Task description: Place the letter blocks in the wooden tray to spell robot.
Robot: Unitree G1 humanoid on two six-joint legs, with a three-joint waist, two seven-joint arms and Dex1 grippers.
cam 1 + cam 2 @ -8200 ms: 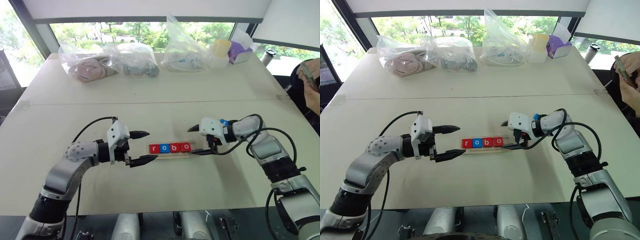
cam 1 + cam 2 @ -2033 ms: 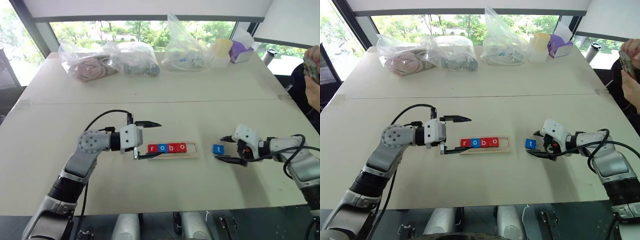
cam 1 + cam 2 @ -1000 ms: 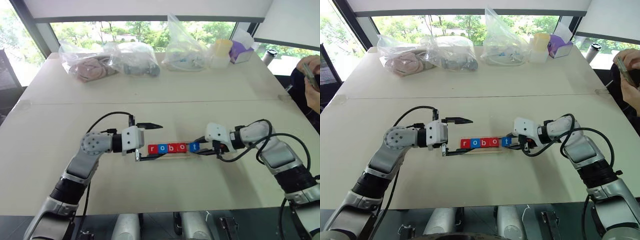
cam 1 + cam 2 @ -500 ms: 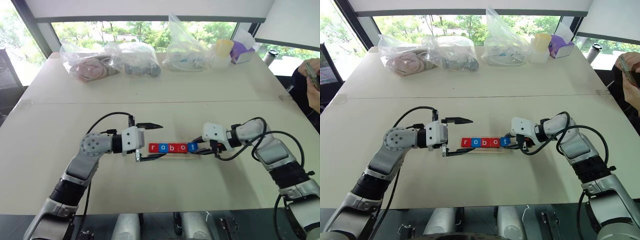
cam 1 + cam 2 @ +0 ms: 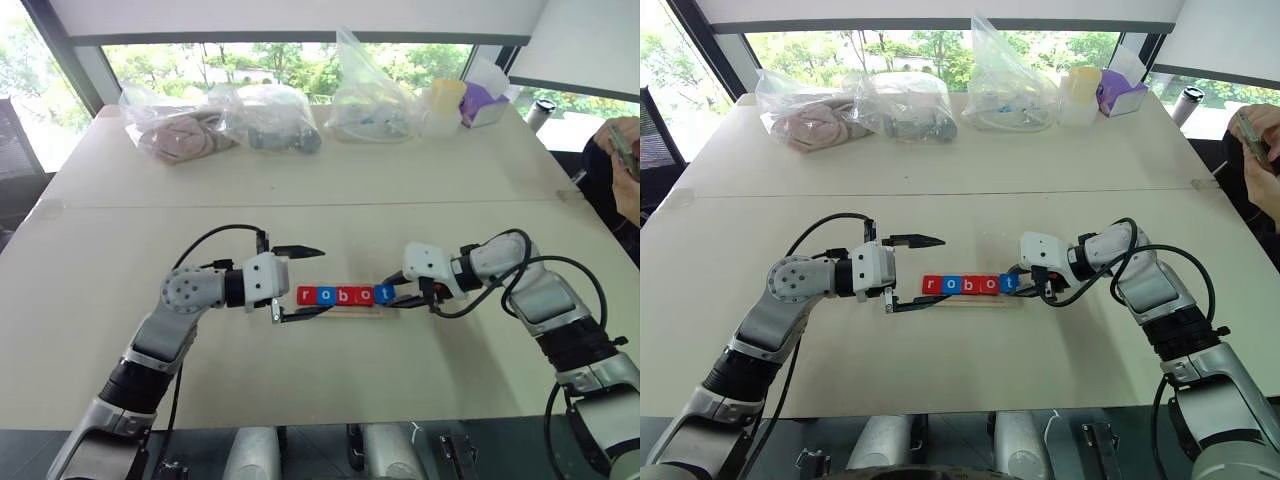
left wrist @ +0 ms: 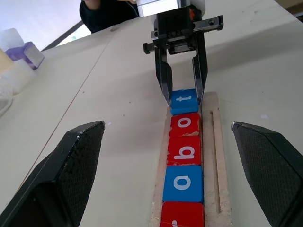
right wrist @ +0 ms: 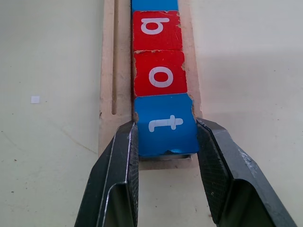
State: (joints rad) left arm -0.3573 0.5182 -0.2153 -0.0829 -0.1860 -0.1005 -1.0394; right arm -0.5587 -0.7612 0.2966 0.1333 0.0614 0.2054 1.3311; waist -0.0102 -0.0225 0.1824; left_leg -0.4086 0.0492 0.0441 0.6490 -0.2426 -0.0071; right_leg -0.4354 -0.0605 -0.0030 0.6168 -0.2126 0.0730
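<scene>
My R hand [image 7: 165,142] clamped on blue t block [image 7: 164,124] at end of wooden tray [image 7: 106,85], touching red o block [image 7: 160,75], my L hand [image 5: 300,281] fully open, holding nothing, at tray's other end.

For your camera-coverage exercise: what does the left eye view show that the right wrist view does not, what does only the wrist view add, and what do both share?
Left eye view: the left tool, open at the tray's left end, the bags by the window, and a person's hand.
Right wrist view: the right tool shut on the blue t block, and the slot along the tray.
Both: the blocks in the tray, and the table.
</scene>
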